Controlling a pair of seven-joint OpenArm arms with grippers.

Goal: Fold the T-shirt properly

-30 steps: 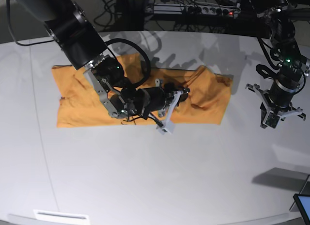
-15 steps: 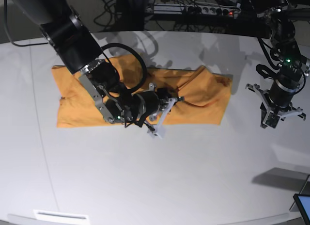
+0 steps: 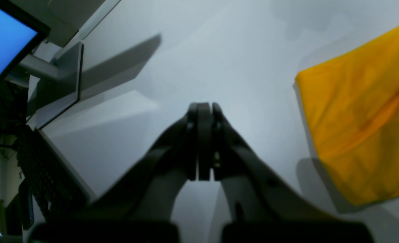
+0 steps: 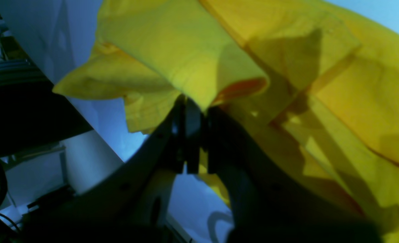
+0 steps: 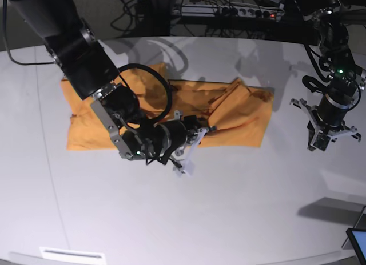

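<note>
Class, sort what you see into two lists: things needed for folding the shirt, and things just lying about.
Needed: T-shirt; right end effector, pinching a fold of it; left end effector, shut on nothing.

Lying about: power strip; blue screen; white label.

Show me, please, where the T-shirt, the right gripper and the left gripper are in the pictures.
T-shirt [image 5: 86, 125]: base view, on its flat left part.
Right gripper [image 4: 194, 111]: right wrist view, at the tips shut on the cloth.
Left gripper [image 3: 202, 111]: left wrist view, at the closed tips above the table.
</note>
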